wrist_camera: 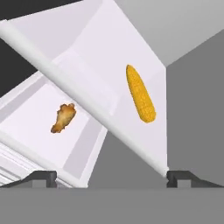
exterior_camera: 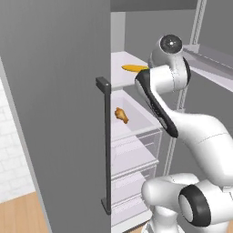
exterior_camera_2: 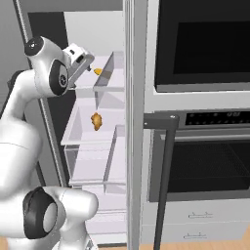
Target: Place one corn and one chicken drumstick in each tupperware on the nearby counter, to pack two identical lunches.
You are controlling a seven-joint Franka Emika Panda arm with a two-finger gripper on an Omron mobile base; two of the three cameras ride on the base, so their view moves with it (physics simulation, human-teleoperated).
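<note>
Yellow and stiff, the corn point(wrist_camera: 141, 93) looks light but rounded enough to roll; gripping across its thick middle seems safest. Ahead of it the gripper point(wrist_camera: 112, 176) hangs spread wide, holding nothing, touching nothing. Corn lies on the upper fridge shelf point(wrist_camera: 92, 57); the chicken drumstick point(wrist_camera: 63, 117) lies in the drawer point(wrist_camera: 26, 127) below.

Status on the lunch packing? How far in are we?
Nothing visibly packed. The end effector is open and empty, facing into the open fridge. A corn lies on a fridge shelf, a drumstick on the shelf below it. Left to do: grasp each item and carry it to a tupperware.
</note>
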